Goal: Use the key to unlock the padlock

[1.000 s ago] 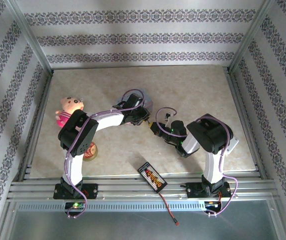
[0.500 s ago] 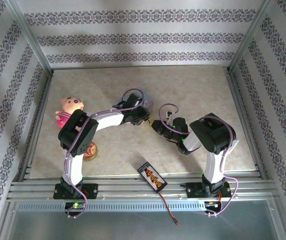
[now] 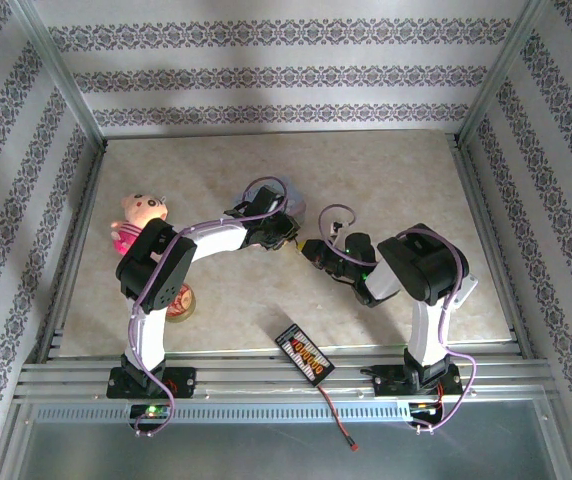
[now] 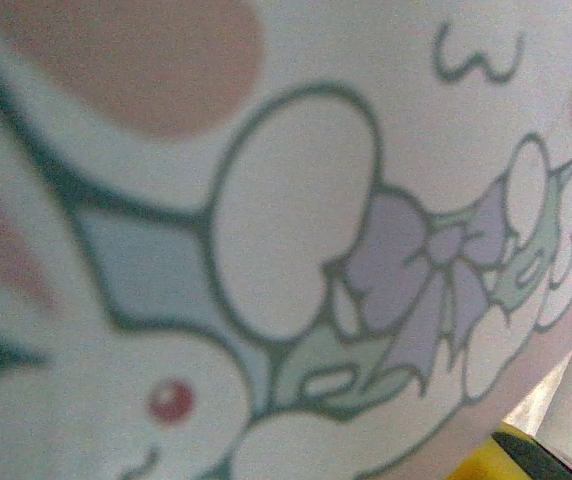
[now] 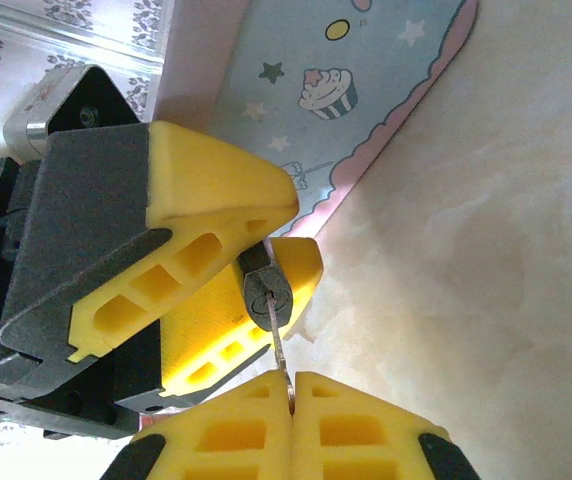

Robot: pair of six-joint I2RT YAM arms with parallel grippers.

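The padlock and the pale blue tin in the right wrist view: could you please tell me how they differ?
The padlock is tiny, dark and plain; the tin is far larger, pale blue with cartoon prints. The padlock sits pinched in the left gripper with the key's tip at its keyway; the tin lies ungripped on the table.

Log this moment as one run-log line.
left gripper: shut on padlock | right gripper: shut on key | key: blade tip at padlock keyway | unlocked: cannot tell
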